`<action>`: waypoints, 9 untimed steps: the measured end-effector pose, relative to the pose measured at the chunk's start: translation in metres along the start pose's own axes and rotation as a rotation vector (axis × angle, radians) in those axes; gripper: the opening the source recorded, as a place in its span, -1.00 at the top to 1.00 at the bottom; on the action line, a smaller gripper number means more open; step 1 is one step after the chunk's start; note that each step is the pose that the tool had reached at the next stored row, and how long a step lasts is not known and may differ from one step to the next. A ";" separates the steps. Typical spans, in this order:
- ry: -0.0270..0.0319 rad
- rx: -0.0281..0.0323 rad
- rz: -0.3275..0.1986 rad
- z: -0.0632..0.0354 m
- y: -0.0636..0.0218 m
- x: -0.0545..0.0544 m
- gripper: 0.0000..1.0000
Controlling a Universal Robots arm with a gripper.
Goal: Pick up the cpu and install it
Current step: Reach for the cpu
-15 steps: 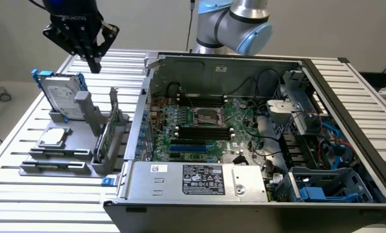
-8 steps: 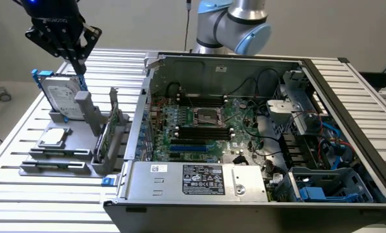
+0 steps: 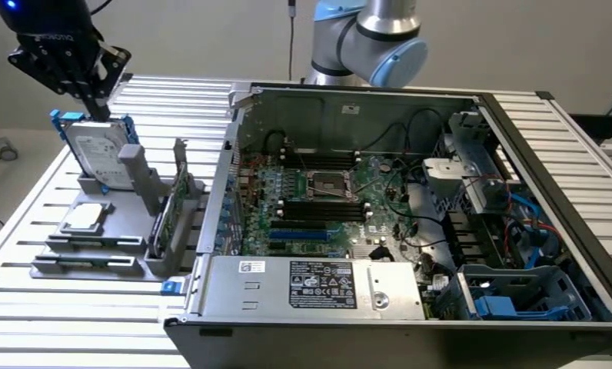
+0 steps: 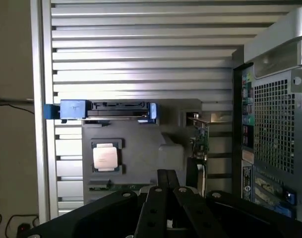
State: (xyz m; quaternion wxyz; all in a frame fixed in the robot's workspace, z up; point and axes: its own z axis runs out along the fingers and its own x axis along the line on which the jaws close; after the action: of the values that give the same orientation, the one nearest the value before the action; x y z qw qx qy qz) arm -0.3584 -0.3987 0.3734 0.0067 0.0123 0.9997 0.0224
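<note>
The cpu [image 3: 85,217] [image 4: 105,157] is a small square chip with a shiny silver top, lying flat in a recess of the grey parts holder [image 3: 91,254] at the exterior view's left. My gripper [image 3: 93,96] [image 4: 168,181] hangs high above the holder, over the top of the upright hard drive [image 3: 99,157], well apart from the cpu. Its black fingers are shut together with nothing between them. The dark metal-framed socket [image 3: 326,184] sits in the middle of the motherboard inside the open computer case [image 3: 388,100].
The silver hard drive with blue rails [image 4: 108,110] stands upright at the holder's far end. A green card [image 3: 173,207] stands on edge in the holder beside the case wall. Cables, a power supply [image 3: 317,286] and blue drive bays [image 3: 521,296] fill the case. A slatted aluminium table [image 3: 39,307] lies underneath.
</note>
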 end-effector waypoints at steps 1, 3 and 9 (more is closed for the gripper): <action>0.0005 0.0005 0.000 0.0007 -0.0001 0.005 0.79; 0.0014 0.0014 0.000 0.0021 -0.0004 0.014 0.79; 0.0050 0.0040 0.000 0.0063 -0.0012 0.041 0.79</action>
State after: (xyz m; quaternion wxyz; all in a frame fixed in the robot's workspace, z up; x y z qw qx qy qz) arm -0.3993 -0.3985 0.3666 0.0042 0.0123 0.9997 0.0204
